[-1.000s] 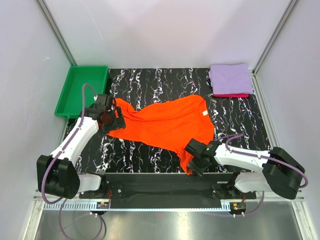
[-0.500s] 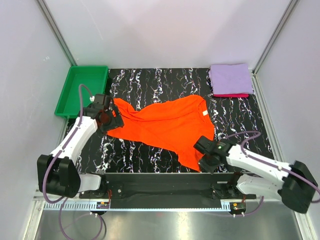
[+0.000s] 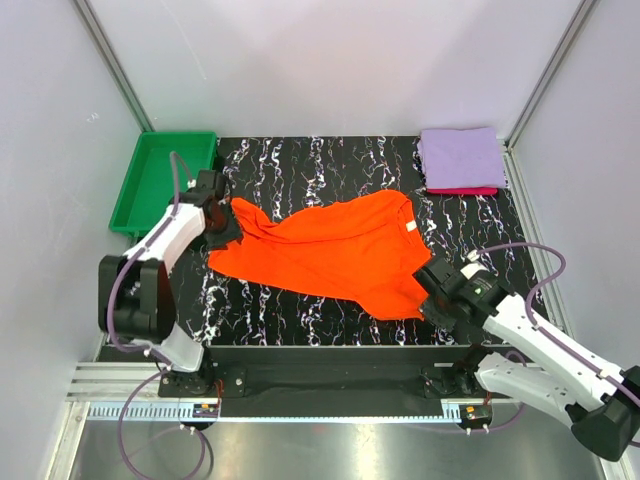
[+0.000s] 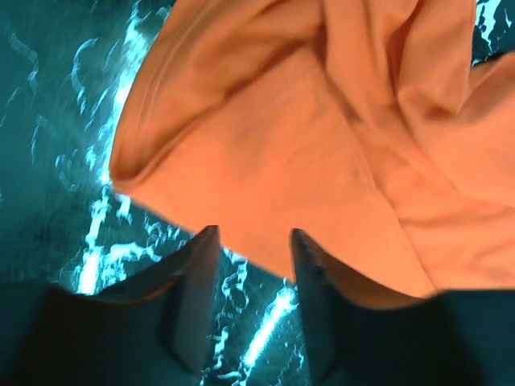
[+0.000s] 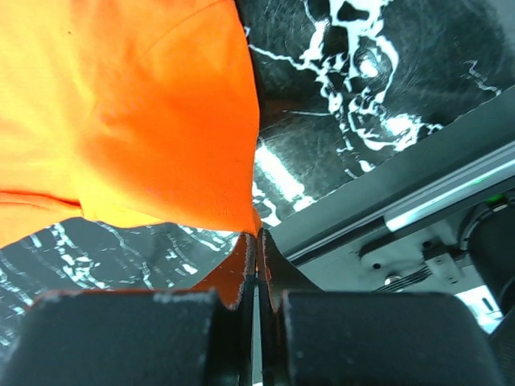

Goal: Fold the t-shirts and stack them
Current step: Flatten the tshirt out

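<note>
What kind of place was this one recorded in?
Probably a lab robot cell: plain white panel walls, an aluminium corner post, and a black white-veined marbled tabletop.

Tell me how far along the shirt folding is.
Done: the lavender t-shirt lies folded on the crimson-pink t-shirt at the far right corner. In hand: the orange t-shirt lies rumpled in the middle, the right hand pinching its near corner, the left hand open at its left edge. Left: folding it and stacking it.

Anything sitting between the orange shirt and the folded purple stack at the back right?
No. In the top external view only bare black marbled tabletop separates the orange t-shirt from the stack topped by the lavender t-shirt.
</note>
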